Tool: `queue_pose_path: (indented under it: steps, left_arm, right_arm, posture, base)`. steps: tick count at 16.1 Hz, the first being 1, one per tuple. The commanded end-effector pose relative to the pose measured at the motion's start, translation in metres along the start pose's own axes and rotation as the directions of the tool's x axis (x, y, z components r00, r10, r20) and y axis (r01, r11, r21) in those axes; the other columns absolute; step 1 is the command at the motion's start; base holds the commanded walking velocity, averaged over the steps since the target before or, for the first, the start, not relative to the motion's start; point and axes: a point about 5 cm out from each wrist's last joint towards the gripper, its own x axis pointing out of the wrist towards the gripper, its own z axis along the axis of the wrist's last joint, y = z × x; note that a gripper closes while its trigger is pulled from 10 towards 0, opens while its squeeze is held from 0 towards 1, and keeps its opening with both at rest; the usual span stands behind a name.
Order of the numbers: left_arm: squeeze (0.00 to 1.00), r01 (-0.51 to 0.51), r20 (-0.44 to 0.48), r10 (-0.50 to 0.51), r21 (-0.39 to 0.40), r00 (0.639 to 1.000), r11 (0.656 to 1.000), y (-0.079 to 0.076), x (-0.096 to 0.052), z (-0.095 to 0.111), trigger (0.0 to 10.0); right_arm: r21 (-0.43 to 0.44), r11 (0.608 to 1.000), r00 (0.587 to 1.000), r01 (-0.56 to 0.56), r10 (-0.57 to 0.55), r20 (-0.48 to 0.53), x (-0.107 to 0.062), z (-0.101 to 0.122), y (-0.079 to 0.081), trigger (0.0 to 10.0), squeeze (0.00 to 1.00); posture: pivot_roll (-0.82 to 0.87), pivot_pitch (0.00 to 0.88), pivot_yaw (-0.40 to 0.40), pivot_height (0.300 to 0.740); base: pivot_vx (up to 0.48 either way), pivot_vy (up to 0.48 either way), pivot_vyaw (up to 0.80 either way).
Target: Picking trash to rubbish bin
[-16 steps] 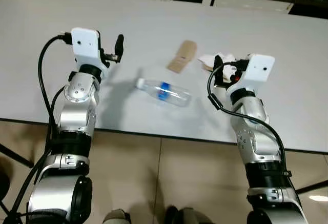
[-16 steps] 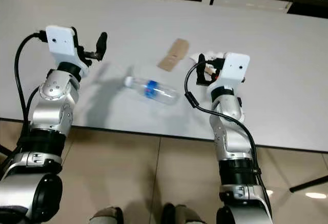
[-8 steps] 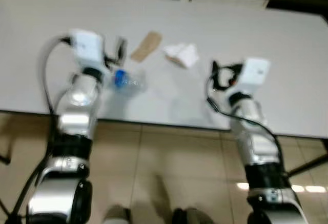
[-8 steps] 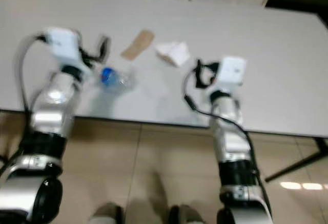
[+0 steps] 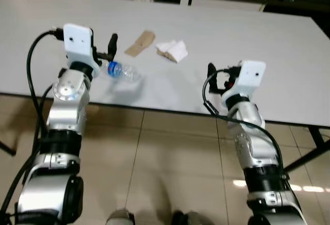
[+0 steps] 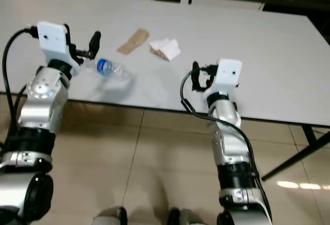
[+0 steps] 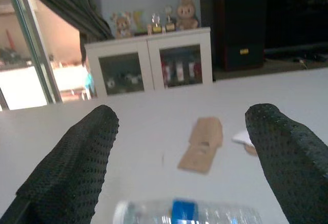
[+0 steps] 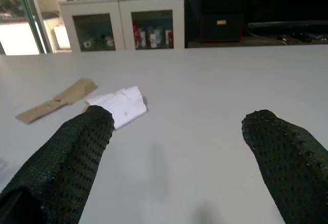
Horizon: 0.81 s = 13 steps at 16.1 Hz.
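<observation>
Desk: I see a wide pale grey desk (image 5: 268, 34) with three pieces of trash on its left half; a tiled floor (image 5: 170, 158) lies below its near edge.
Trash: a clear plastic bottle with a blue label (image 5: 121, 71) lies on its side near the desk's front edge; a flat brown cardboard strip (image 5: 140, 43) lies farther back; a crumpled white paper wad (image 5: 172, 50) lies just to the right of the strip, apart from it.
Left hand: my left hand (image 7: 179, 172) is spread wide and grips nothing. It hovers just behind the bottle's cap end, and in the left wrist view the bottle (image 7: 189, 214) lies low between the two black fingers (image 7: 72, 157).
Right hand: my right hand (image 8: 179, 157) is also spread and empty, over bare desk well right of the paper wad (image 8: 119, 105).
Change: against the picture of a second ago the whole scene has slid; the camera has moved. The bottle, then between the two arms, now sits right at the left hand.
Meaning: I judge the bottle is lined up for the first pick.
Progress: nothing is lifted yet; all three items are still to be binned.
Risk: the round bottle may roll toward the edge if nudged.
</observation>
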Motion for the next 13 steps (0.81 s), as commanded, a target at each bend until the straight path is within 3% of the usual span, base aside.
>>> queue_pose_path:
  steps: [1,13]
  left_arm:
    - [0.0,-0.006,-0.001,0.006,-0.002,1.0,1.0,-0.0018,0.0007,0.0013,10.0]
    - [0.0,-0.009,-0.002,0.009,-0.005,1.0,1.0,-0.0013,0.0008,0.0017,10.0]
  right_arm:
    - [-0.005,1.0,1.0,-0.002,0.002,0.001,0.0007,0.002,-0.0001,10.0,0.0]
    - [-0.001,1.0,1.0,-0.016,0.016,-0.012,-0.0009,-0.0015,0.0015,10.0,0.0]
  posture:
    - [-0.04,0.154,-0.06,0.74]
    - [-0.03,0.153,-0.058,0.74]
  base:
    - [0.394,0.0,0.0]
    - [0.391,0.0,0.0]
